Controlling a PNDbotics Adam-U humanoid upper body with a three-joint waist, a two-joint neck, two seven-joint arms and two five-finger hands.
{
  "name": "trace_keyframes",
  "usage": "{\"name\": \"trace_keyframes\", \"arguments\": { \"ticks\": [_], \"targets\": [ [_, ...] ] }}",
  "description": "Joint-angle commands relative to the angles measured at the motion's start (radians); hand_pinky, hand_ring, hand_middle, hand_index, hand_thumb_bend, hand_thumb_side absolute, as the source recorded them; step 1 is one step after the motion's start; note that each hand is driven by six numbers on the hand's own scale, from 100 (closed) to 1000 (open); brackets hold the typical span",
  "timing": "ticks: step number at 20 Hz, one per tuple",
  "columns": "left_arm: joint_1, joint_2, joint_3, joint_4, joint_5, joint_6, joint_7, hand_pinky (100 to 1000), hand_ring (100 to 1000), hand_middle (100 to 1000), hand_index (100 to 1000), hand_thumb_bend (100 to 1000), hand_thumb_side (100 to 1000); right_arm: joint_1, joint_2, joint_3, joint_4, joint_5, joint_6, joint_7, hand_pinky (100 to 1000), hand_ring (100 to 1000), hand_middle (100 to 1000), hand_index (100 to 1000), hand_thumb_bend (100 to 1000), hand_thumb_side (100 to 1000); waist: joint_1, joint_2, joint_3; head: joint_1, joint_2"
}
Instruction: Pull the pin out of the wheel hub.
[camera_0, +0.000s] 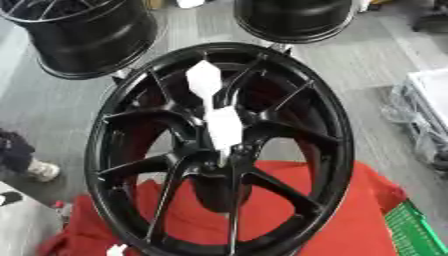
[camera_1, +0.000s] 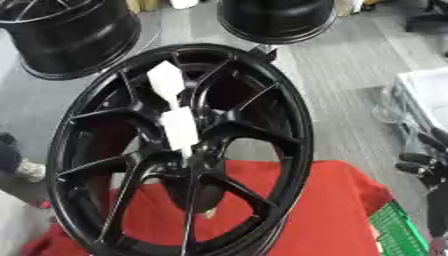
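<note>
No lettering, brand mark or number can be read anywhere in the frame. The white pin at the centre of the black wheel hub carries no legible marking.

Large black spoked alloy wheel lies face up over red cloth, filling centre. Wide gaps between spokes. White faceted pin juts from hub toward camera, nothing in front of it. Two black rims behind; green crate low right.
</note>
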Motion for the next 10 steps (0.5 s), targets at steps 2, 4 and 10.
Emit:
{"name": "trace_keyframes", "arguments": {
  "ticks": [2,4,10],
  "targets": [
    [0.029,-0.027,0.049,0.031,-0.050,-0.018,0.071,636,517,806,887,562,763,-0.006,0.000,-0.002,-0.017,0.006,0.001,-0.002,551,572,770,835,100,943,0.001,-0.010,0.000,0.018,0.010],
    [0.057,-0.082,0.080,-0.002,0.020,-0.020,0.105,623,502,776,874,435,774,-0.007,0.001,-0.002,-0.017,0.005,0.001,-0.002,551,572,770,835,100,946,0.002,-0.008,0.002,0.021,0.012],
    [0.116,-0.344,0.178,-0.244,0.453,0.066,-0.110,618,489,704,835,244,827,-0.012,0.011,0.005,-0.012,0.003,0.005,0.003,552,571,771,835,100,955,-0.004,-0.006,0.008,0.024,0.012]
  ]
}}
